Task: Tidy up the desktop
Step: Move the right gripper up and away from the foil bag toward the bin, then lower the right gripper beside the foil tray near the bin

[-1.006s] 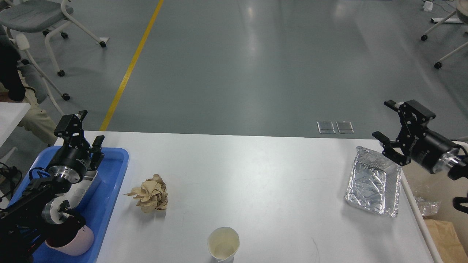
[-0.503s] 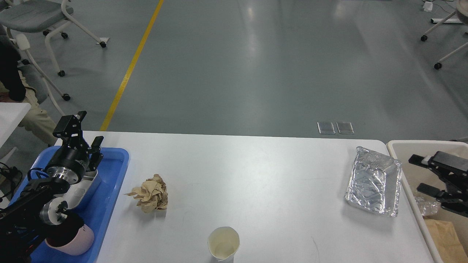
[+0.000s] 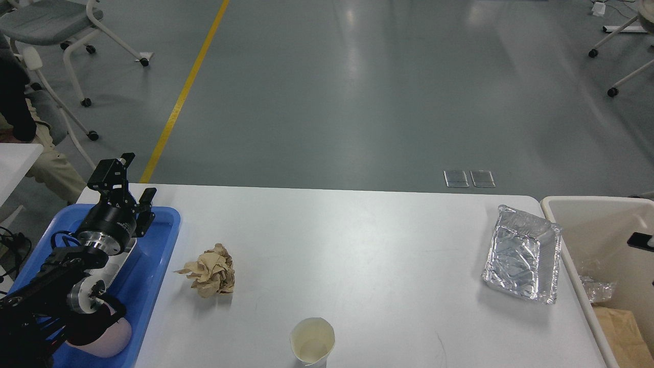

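Observation:
The white desktop holds a crumpled brown paper ball at the left, a cream paper cup at the front middle and a silver foil tray at the right edge. My left gripper is open and empty above the far end of the blue tray, left of the paper ball. Of my right arm only a small black tip shows at the right edge, over the cream bin. Its fingers cannot be told apart.
The blue tray holds a pink cup and a pale container, both partly hidden by my left arm. The bin holds clear plastic and brown paper. Wheeled chairs stand on the floor beyond the table.
My right gripper has moved from above the foil tray's far corner to over the bin and withdrawn almost out of view. My left gripper has shifted slightly right and away.

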### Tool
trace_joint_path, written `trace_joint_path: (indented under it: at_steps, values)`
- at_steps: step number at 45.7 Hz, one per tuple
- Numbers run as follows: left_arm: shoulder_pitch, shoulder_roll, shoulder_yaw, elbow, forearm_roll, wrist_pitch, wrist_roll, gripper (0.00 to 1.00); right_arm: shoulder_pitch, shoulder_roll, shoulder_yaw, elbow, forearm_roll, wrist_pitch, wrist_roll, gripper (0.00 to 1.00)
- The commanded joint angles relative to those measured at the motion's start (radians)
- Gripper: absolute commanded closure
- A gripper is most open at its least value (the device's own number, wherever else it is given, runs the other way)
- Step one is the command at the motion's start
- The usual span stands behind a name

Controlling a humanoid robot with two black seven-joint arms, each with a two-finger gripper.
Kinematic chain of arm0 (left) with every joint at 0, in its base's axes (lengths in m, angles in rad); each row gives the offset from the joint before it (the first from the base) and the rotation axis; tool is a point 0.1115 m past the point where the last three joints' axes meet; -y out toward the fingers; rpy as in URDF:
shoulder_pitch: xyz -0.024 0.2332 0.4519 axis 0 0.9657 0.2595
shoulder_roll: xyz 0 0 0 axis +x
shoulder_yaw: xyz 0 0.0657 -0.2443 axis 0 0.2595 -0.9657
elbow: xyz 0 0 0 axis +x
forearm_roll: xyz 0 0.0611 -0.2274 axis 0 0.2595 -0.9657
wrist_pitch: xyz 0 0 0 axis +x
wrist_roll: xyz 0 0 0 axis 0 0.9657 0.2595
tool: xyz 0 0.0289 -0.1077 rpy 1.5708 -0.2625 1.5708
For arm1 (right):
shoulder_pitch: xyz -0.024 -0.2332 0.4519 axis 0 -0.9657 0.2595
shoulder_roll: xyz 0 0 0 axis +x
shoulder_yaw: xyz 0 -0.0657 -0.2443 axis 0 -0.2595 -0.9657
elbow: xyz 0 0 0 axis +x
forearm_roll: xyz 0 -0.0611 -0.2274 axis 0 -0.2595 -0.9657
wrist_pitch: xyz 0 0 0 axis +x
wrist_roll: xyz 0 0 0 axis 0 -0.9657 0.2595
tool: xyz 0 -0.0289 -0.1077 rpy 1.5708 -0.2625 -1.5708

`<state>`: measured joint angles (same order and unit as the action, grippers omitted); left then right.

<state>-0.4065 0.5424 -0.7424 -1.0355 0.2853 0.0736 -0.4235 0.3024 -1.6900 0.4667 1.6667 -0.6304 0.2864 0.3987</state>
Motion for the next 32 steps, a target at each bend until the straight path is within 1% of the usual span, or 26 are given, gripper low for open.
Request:
trace_joint_path:
  at_steps: [1,9,15,22,26,32]
  values:
    - [0.001,0.001,0.0,0.0,0.003,0.0,0.0,0.04,0.0,-0.007,-0.008,-0.001,0.002,-0.006,-0.001,0.0]
    - [0.006,-0.001,0.0,0.0,0.02,0.0,-0.003,0.04,-0.002,0.009,-0.013,-0.005,0.0,-0.033,-0.001,0.0]
    - [0.009,-0.005,0.0,0.0,0.04,-0.001,-0.008,0.04,0.0,0.033,-0.014,-0.037,-0.003,-0.056,-0.001,0.0]
    - [0.02,-0.002,0.0,0.0,0.04,-0.001,-0.014,0.04,-0.005,0.165,-0.04,-0.111,-0.015,-0.082,-0.008,0.0]
    - [0.024,0.004,0.0,0.0,0.04,-0.005,-0.021,0.04,-0.005,0.22,-0.06,-0.157,-0.015,-0.095,-0.009,0.0]
    - [0.034,0.01,0.0,0.0,0.04,-0.003,-0.021,0.04,-0.003,0.308,-0.1,-0.22,-0.015,-0.113,-0.011,0.0]
